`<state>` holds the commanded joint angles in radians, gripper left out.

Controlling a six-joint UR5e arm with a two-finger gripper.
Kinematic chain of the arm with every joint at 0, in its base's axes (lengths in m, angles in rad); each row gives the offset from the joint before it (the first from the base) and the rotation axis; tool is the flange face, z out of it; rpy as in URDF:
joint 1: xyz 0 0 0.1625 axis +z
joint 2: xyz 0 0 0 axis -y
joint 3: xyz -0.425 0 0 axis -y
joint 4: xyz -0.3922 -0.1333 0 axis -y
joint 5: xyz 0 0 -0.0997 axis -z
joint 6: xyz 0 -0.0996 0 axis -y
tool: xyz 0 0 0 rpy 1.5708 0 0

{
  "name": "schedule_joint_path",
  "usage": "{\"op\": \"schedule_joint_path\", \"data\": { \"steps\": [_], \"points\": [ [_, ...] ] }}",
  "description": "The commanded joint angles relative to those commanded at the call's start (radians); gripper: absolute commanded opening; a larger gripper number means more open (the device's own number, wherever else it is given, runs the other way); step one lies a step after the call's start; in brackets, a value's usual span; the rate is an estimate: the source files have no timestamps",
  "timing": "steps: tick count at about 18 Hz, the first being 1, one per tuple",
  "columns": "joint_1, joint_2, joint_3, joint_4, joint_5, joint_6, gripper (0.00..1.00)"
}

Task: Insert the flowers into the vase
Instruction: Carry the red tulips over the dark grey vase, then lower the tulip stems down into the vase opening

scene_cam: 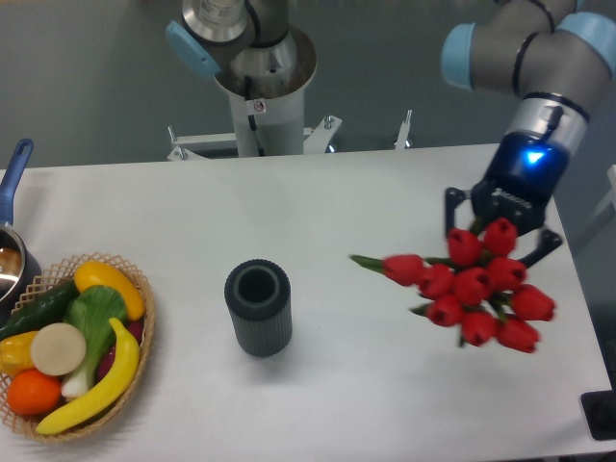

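Red flowers [469,287] aloft; ribbed grey vase [258,307] upright.

A round woven wicker basket [142,318] sits at the lower left of the frame on the white table [366,192], holding a long yellow banana [96,390], an orange [34,392], a dark green cucumber [38,308], a leafy green vegetable [94,313], a yellow pepper-like piece [108,282] and a pale round disc [58,348]. Just above the basket, at the left edge, a metal pot [12,265] with a blue handle [12,178] is partly cut off.
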<state>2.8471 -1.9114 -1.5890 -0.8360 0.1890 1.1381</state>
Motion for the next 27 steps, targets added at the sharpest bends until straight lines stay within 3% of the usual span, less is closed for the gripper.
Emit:
{"op": "schedule_joint_path", "data": {
  "steps": [4,9,15,27],
  "points": [
    [-0.046,0.063,-0.083,-0.002,-0.111,0.012,0.37],
    [-0.112,0.129,-0.163,-0.002,-0.120,0.011,0.37],
    [-0.153,0.167,-0.203,-0.002,-0.120,0.011,0.37],
    [-0.186,0.143,-0.241,-0.002,-0.118,0.037,0.37]
  ]
}}
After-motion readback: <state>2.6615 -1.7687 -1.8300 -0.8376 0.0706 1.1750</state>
